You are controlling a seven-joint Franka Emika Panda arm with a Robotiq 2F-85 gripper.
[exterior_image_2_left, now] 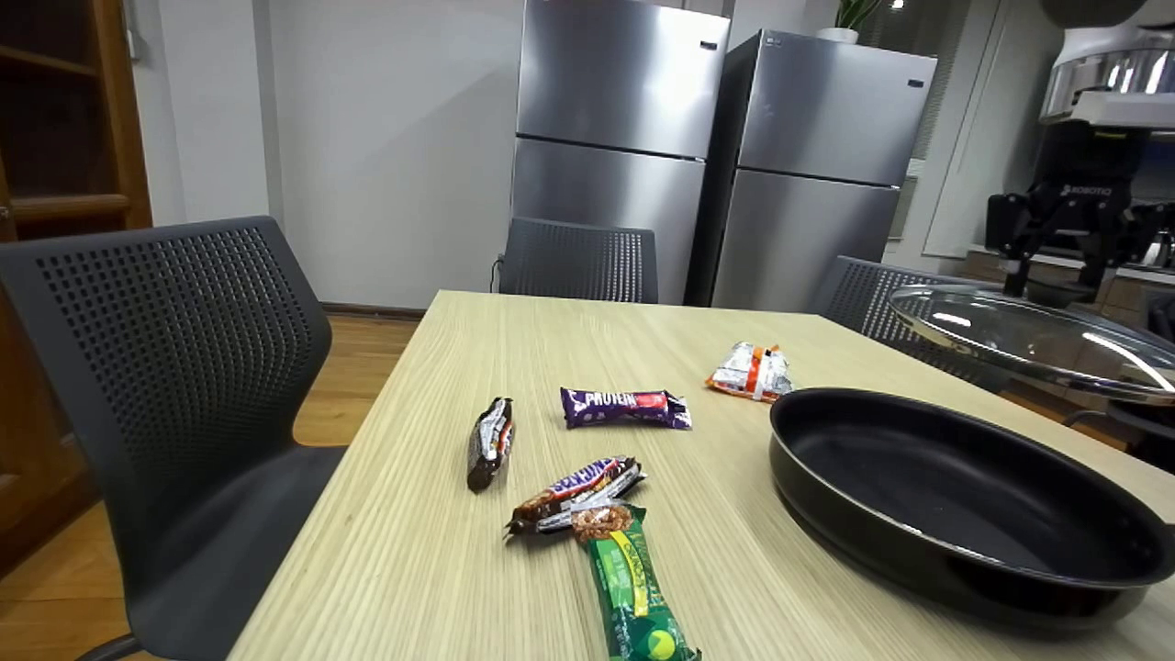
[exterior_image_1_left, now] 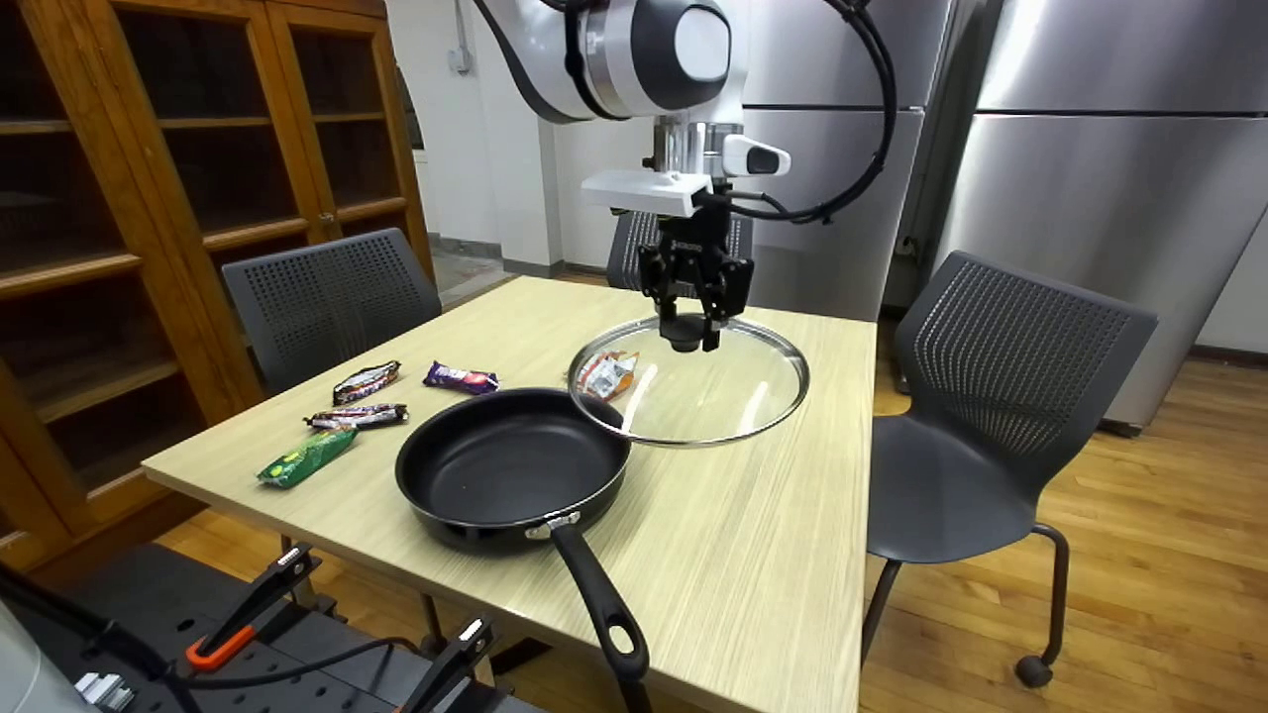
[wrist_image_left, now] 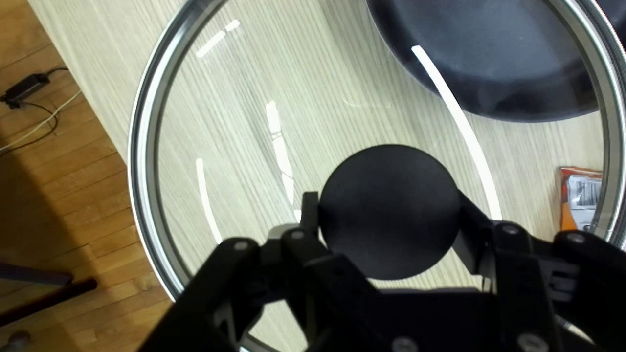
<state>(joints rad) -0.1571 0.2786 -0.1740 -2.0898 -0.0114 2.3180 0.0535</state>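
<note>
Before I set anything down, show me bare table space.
In an exterior view, the table is bare between the handle of the pan and the right-hand chair, and beyond the purple bar toward the far edge. Crowded: left of the pan, with two brown bars and a green bar. Mind the lid, held above by the gripper.

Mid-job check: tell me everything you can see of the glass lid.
The lid is round and clear, apparently glass, showing bright reflections, with a shiny, metal-looking rim and a round black knob. The gripper holds the knob, its fingers on opposite sides. The lid hangs roughly level above the table, not covering the pan; in the wrist view it overlaps part of it.
</note>
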